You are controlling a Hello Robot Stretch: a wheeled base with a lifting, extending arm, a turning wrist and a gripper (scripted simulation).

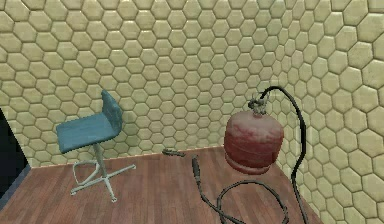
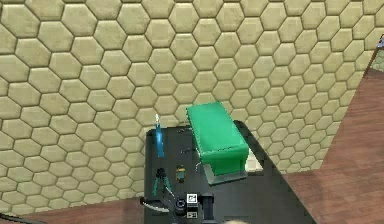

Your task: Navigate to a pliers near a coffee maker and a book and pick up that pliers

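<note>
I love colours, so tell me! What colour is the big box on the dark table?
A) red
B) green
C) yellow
B: the box sitting on the dark table is bright green all over.

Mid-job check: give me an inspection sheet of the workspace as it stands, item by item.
Surface: dark rectangular tabletop against the hexagon-tiled wall.
Job's things: slim blue-handled tool lying on the tabletop, possibly the pliers; too small to confirm.
Clutter: green box; teal tripod-like stand nearer the front; small dark bits.
Grippers: gripper at the tabletop's near edge; cannot tell whether it holds anything.
Cables: black hose running from the red gas cylinder across the floor.
Surroundings: blue swivel chair on a wooden plank floor.
</note>
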